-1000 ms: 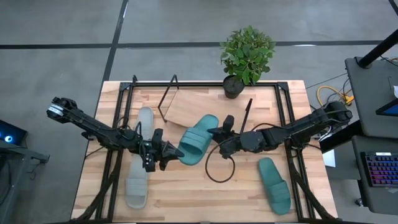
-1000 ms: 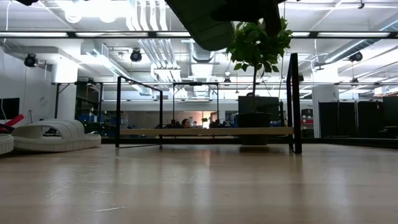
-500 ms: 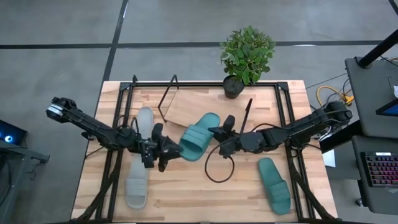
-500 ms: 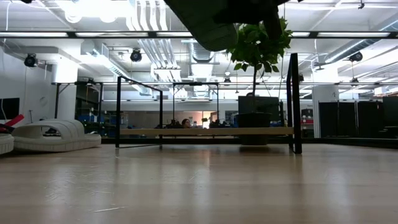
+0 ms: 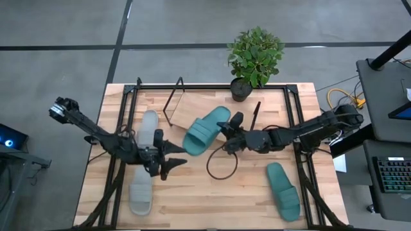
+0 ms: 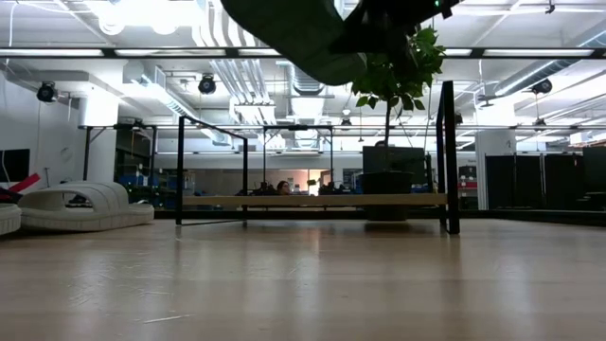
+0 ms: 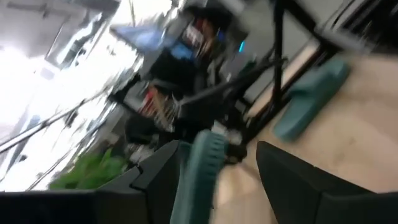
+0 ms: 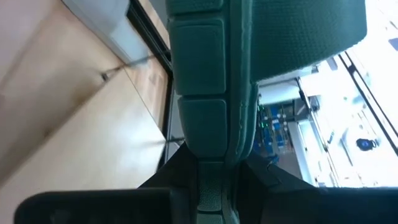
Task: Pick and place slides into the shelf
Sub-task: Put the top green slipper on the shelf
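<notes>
The right pincer (image 5: 226,131) is clamped on the end of a teal slide (image 5: 205,130), holding it in the air over the shelf (image 5: 186,110) at the worktop's (image 5: 244,199) back; the left pincer (image 5: 174,162) stands apart, empty, just clear of that slide; a second teal slide (image 5: 283,190) lies near the right front; two grey slides (image 5: 145,160) lie at the left, one behind the other.

arms (image 5: 103,136): dark, slender, jointed | fingers (image 7: 292,180): dark, blocky
</notes>
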